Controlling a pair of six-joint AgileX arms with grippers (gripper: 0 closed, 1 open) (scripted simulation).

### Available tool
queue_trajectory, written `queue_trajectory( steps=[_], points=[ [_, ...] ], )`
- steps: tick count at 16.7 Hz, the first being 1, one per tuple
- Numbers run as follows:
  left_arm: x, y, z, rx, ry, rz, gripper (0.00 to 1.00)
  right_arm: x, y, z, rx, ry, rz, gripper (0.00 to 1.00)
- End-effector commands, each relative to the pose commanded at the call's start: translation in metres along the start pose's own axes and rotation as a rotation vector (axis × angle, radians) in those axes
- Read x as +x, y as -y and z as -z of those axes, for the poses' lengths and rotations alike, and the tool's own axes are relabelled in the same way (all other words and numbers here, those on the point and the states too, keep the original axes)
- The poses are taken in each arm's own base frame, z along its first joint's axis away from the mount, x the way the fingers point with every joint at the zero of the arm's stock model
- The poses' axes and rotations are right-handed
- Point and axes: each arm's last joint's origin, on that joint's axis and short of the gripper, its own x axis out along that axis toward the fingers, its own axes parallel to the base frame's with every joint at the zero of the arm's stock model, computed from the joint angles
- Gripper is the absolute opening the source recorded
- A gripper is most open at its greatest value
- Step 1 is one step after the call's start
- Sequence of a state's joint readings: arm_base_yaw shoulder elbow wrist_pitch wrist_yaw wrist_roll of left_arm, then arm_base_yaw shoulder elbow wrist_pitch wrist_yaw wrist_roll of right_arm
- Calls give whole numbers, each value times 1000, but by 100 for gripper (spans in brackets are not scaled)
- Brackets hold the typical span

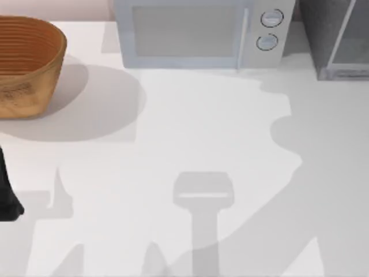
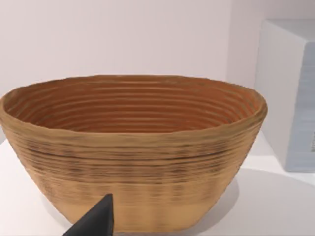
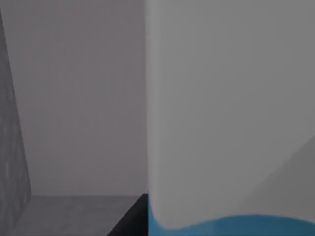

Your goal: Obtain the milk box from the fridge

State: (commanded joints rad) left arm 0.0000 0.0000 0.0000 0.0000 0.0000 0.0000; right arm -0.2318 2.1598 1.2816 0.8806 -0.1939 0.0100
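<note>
The fridge stands at the table's back right corner, a dark grey speckled cabinet with a pale door panel. In the right wrist view the milk box is very close: a white face with a light blue band low down. It stands inside the fridge, whose grey inner wall and floor are behind it. A dark part of my right gripper lies right beside the carton. My left arm is parked at the table's left edge.
A woven brown basket sits at the back left, and the left wrist view faces its side. A light grey microwave with two round knobs stands at the back centre. Arm shadows fall across the white tabletop.
</note>
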Motion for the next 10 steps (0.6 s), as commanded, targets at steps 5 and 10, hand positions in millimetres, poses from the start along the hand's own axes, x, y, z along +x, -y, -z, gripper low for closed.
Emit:
queue_trajectory(
  steps=[5, 10],
  points=[
    [0, 0, 0, 0, 0, 0, 100, -9, 0, -4, -2, 13, -2, 0],
    [0, 0, 0, 0, 0, 0, 100, -61, 1, 2, 4, -13, 1, 0]
  ],
)
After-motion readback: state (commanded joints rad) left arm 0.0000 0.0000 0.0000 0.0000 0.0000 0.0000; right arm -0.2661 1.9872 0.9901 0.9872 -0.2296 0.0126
